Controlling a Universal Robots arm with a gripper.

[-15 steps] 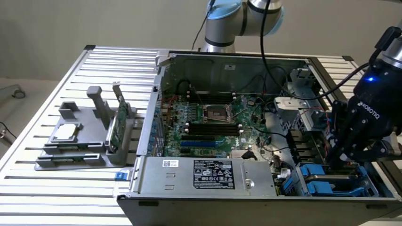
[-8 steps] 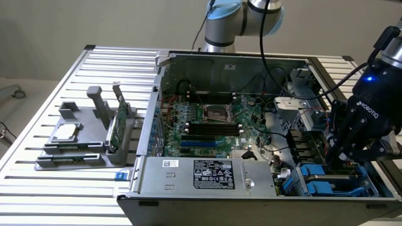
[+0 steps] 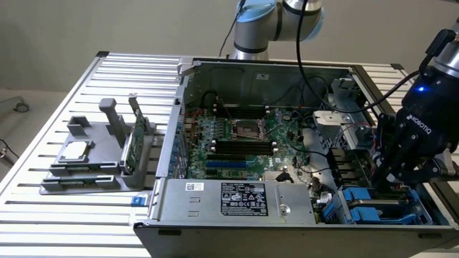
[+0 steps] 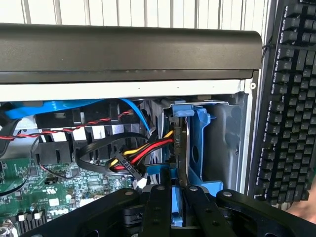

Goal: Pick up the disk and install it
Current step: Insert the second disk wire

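Slatted metal table (image 3: pixel 43 226) holds an open computer case (image 3: pixel 215 228). At lower right we see our gripper (image 3: pixel 391 180) reaching down into the bay, pinching what looks like the disk (image 4: pixel 174 207) in its blue carrier. Cables (image 4: pixel 143 153) crowd beside it. Farther off, upper right, stands a keyboard (image 4: pixel 291 98).

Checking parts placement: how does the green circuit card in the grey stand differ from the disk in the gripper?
The green circuit card stands edge-up in the grey stand outside the case; the disk sits inside the case bay. The card is bare; the disk has a blue carrier, gripped by the gripper. Both are upright.
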